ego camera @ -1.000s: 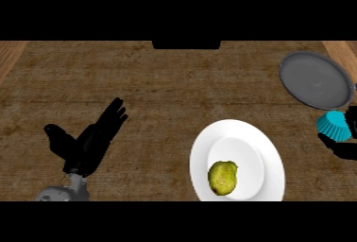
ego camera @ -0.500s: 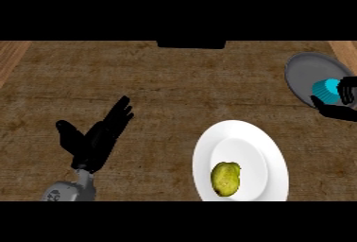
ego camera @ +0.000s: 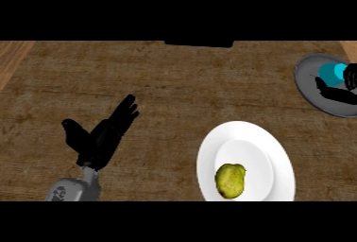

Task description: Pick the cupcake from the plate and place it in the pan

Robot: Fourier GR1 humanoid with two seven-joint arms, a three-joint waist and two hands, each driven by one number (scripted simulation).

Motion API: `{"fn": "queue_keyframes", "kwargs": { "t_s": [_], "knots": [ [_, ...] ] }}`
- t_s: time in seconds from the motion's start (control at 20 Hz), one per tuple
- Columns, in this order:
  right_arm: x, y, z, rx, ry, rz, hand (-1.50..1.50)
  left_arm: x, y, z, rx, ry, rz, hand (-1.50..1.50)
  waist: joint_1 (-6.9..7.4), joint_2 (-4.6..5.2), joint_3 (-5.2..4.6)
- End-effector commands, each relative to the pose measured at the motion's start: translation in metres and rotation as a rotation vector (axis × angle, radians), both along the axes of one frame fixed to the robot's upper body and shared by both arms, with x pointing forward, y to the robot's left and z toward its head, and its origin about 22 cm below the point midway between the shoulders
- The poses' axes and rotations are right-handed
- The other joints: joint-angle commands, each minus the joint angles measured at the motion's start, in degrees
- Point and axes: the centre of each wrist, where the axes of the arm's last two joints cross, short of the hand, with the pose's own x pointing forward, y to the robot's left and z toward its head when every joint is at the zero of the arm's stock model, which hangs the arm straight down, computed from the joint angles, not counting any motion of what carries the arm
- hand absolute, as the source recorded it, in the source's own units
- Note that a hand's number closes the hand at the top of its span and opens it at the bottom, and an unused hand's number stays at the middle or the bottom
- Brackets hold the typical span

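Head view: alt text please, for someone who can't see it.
The right robot hand holds the teal cupcake over the grey pan at the right edge. A yellow-green food item lies on the white plate, lower right; the left robot hand rests open at lower left.

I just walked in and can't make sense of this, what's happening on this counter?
The robot's right hand is curled round a teal cupcake and holds it over the grey pan at the counter's right edge; it has not yet let go. The white plate near the front holds only a yellow-green food item. The left hand rests open at the left, touching nothing.
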Motion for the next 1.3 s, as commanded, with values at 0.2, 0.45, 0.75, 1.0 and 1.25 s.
{"fn": "queue_keyframes", "kwargs": {
  "t_s": [0.2,0.45,0.75,1.0,1.25],
  "knots": [
    [-0.004,-0.019,0.002,-0.035,0.123,-0.136,1.50,0.004,-0.007,0.003,-0.007,-0.012,-0.037,0.00,2.29,1.26,0.02],
    [-0.014,-0.022,-0.013,-0.131,0.326,-0.096,-1.50,0.004,0.001,0.012,0.014,-0.037,-0.037,0.00,3.48,1.32,0.15],
    [0.003,-0.001,-0.011,0.137,0.212,0.056,-1.50,-0.003,-0.016,0.000,-0.007,-0.022,-0.050,0.00,2.39,1.14,0.47],
    [0.003,-0.010,0.000,0.381,0.120,0.107,-1.50,0.003,-0.003,0.004,0.008,-0.034,-0.026,0.00,1.66,0.98,0.43],
    [-0.019,-0.047,0.010,0.520,0.224,0.152,-1.50,-0.001,-0.004,0.000,0.003,-0.021,-0.017,0.00,1.26,1.04,0.37]
  ]
}}
